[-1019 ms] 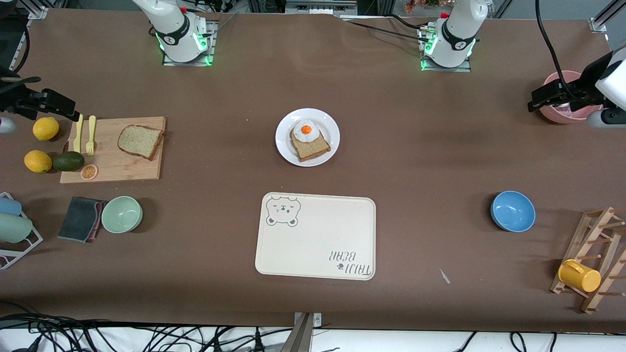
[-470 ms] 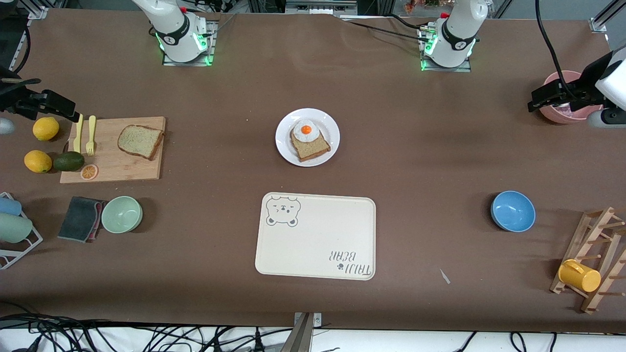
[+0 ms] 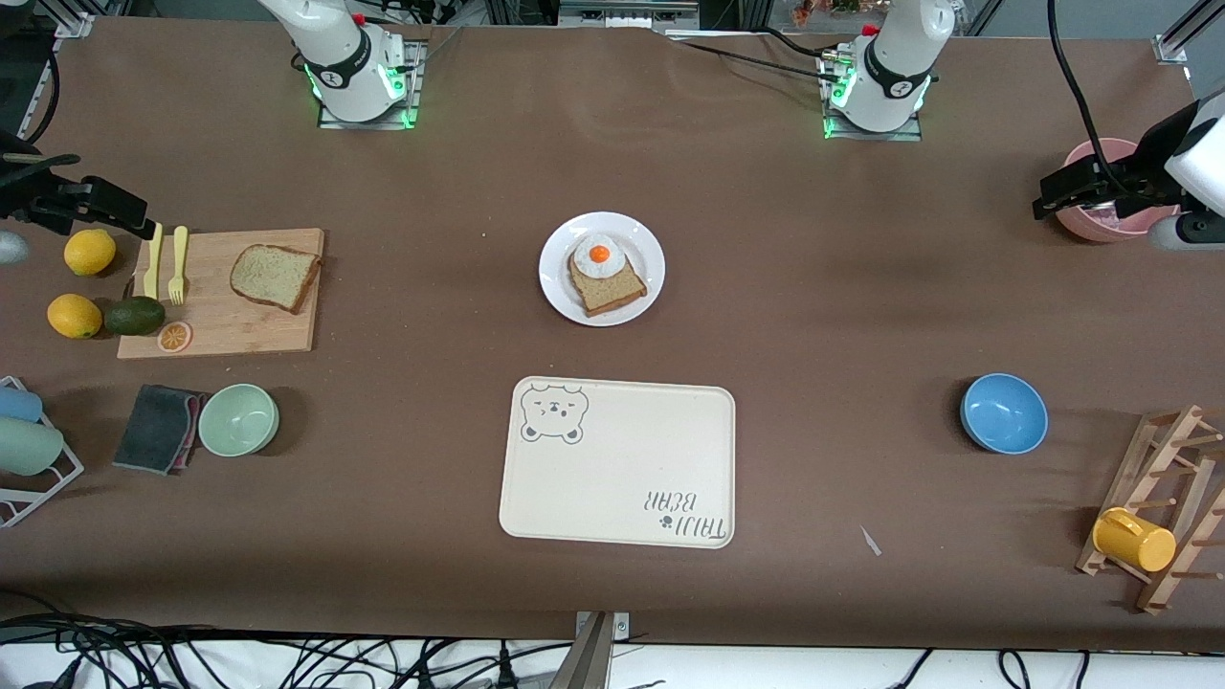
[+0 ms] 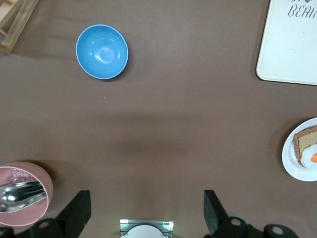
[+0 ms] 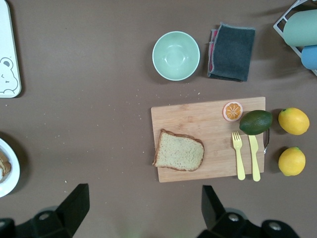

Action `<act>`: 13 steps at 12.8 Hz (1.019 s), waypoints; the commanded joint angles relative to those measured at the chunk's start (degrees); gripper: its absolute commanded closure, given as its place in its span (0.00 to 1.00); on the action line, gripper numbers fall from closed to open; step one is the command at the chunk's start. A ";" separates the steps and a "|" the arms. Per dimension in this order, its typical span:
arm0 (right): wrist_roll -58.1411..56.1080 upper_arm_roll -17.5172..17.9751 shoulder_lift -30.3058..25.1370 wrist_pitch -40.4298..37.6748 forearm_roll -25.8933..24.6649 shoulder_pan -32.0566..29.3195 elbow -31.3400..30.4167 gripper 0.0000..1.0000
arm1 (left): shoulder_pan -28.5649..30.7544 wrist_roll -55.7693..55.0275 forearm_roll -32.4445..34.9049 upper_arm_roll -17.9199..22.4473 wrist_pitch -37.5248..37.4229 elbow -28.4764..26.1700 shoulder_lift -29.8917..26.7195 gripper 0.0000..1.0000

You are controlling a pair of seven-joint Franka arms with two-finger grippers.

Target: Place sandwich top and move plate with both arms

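Brown tabletop (image 3: 813,316), both arms parked high at its two ends. Sandwich top (image 3: 275,277) lies flat on the cutting board (image 3: 225,330) near the right arm's end; plate (image 3: 555,287) sits mid-table with the egg slice (image 3: 606,277) on it. Right gripper (image 5: 141,210) hovers over the board's edge, fingers spread; left gripper (image 4: 146,213) waits over bare table by the pink bowl (image 4: 25,193), also spread. Step in hand: pick the bread. Advise descending square over the slice and pinching across the crust edges, which look thin from here, lifting level.
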 commanded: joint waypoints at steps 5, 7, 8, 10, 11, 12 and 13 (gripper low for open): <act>1.02 -0.08 0.20 -0.49 -0.65 0.31 0.92 0.00 | 0.44 1.00 1.24 -0.52 -0.45 -0.19 -0.22 0.00; 0.85 0.00 0.29 -0.58 -0.38 0.31 1.00 0.00 | 0.35 0.83 1.24 -0.52 -0.45 -0.10 -0.22 0.00; 0.93 0.00 0.21 -0.67 -0.29 0.31 1.00 0.00 | 0.35 0.83 1.24 -0.52 -0.45 -0.10 -0.22 0.00; 1.37 0.00 0.20 -1.02 -0.29 0.31 1.00 0.00 | 0.35 0.83 1.15 -0.52 -0.45 -0.10 -0.22 0.00; 1.89 0.00 0.20 -1.02 -0.29 0.31 1.00 0.00 | 0.35 0.83 1.15 -0.52 -0.45 -0.10 -0.22 0.00; 2.07 0.00 0.29 -1.02 -0.29 0.31 0.92 0.00 | 0.35 0.83 1.15 -0.52 -0.45 -0.10 -0.22 0.00; 2.16 0.00 0.29 -0.85 -0.29 0.31 0.57 0.00 | 0.35 0.83 1.15 -0.52 -0.45 -0.10 -0.22 0.00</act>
